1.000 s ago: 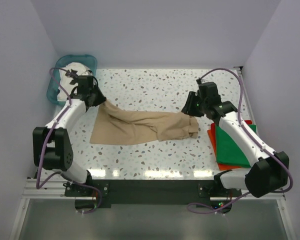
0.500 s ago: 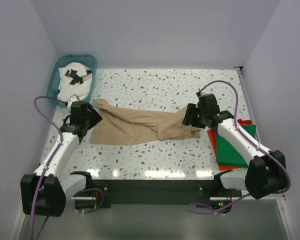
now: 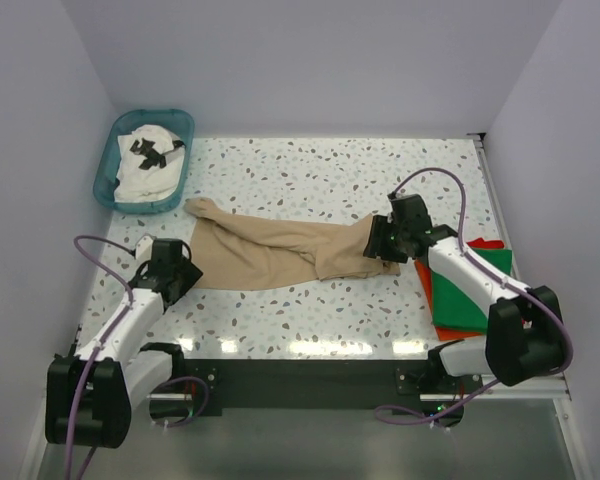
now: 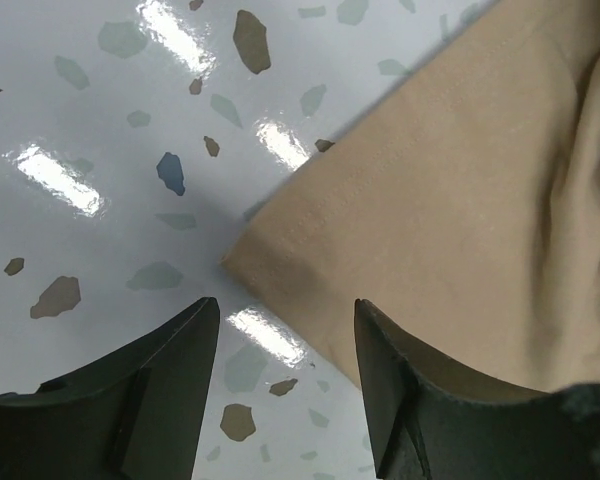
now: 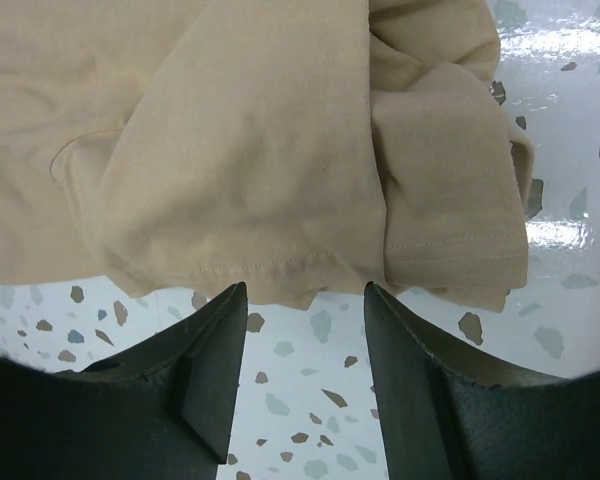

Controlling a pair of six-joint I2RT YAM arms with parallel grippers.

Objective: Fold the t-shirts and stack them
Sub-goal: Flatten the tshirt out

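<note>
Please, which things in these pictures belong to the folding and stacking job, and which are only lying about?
Belong to the job: plain tan cloth t-shirt; folded green cloth t-shirt; red-orange cloth t-shirt beneath it; white cloth t-shirt with black print.
Only lying about: teal plastic basket; speckled white table.

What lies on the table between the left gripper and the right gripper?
The tan t-shirt fills that stretch in the top view: its near left corner is at the left gripper, its bunched right end at the right gripper.
</note>
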